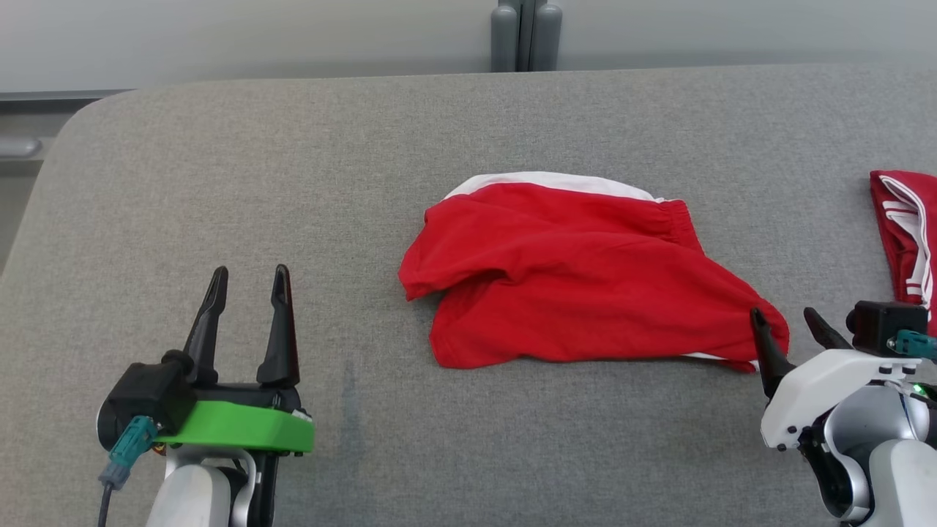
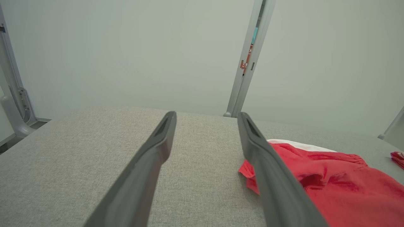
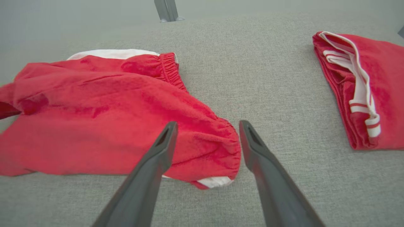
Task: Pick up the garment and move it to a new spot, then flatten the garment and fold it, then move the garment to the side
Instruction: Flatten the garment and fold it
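A crumpled red cloth garment with white trim and an elastic waistband (image 1: 578, 278) lies near the middle of the grey fabric-covered counter (image 1: 219, 183), and a folded red garment with white stripes (image 1: 904, 234) lies apart at the right edge. The right jaws stand open and empty at the crumpled garment's near right corner, one finger over the cloth and the other over bare counter. The left jaws stand open and empty over bare counter, well to its left.

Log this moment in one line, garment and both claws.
garment: red, crumpled on table | left claw: open, clear of it | right claw: open at its right corner | far right: second red garment
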Controlling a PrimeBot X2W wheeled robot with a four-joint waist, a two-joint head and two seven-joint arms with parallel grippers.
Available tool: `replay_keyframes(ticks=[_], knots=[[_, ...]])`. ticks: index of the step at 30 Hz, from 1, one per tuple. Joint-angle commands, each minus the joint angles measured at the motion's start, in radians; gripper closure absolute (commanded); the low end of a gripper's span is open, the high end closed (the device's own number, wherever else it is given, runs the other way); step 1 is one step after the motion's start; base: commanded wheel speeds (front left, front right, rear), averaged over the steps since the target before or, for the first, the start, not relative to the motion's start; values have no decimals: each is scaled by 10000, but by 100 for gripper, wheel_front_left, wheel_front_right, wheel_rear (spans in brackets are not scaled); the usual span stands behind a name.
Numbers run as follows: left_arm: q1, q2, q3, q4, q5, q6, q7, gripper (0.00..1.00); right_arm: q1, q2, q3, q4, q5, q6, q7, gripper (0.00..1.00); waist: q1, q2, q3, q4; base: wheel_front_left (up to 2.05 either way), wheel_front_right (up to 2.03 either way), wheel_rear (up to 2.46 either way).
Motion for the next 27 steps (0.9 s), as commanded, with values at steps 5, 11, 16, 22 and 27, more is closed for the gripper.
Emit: replay_keyframes(ticks=[5,11,16,22,27], knots=[[35,89,-12,54,-3,-20,-24,0,379,23,-95,-816,-158,-9,-659,0,0,0,-109,45,0,0,0],[243,114,27,89,24,-20,-24,0,412,-213,340,-1185,-723,-9,-2494,0,0,0,-315,-22,0,0,0],[489,97,51,97,70,-20,-24,0,516,-308,826,-930,-1032,-12,-4188,0,0,0,-527,-89,0,0,0],[759,85,71,161,96,-21,-25,0,599,-145,1081,-88,-852,-12,-4815,0,0,0,-737,-146,0,0,0],[849,137,25,269,189,-21,-25,0,426,32,926,329,-701,-12,-4859,0,0,0,-815,-213,0,0,0]])
